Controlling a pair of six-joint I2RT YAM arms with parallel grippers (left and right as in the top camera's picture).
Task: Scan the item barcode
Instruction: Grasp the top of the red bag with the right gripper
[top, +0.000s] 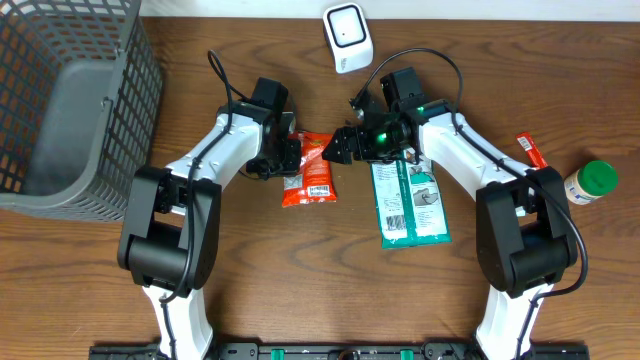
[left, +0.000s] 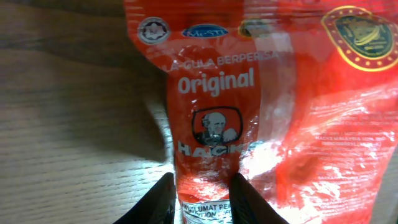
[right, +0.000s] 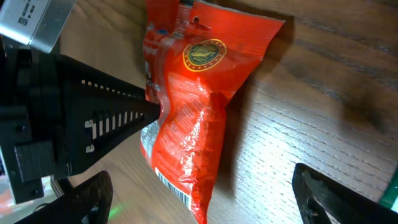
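A brown wood-grain tabletop (top: 300, 270) carries a grey mesh basket (top: 60, 120) at the left edge, a white scanner (top: 347, 37) at the far side, green-and-white packs (top: 410, 210) near the middle, and a green-capped bottle (top: 592, 182) and small red sachet (top: 530, 151) at the right; the room beyond is out of view; the red snack packet (top: 311, 172) lies crumpled on the tabletop between the two arms, just left of the green packs; the left jaws are closed on a raised fold of the packet, black fingers (left: 158, 199) pressing either side of it; the right jaws stand wide open just beside the packet's right edge, clear of it.
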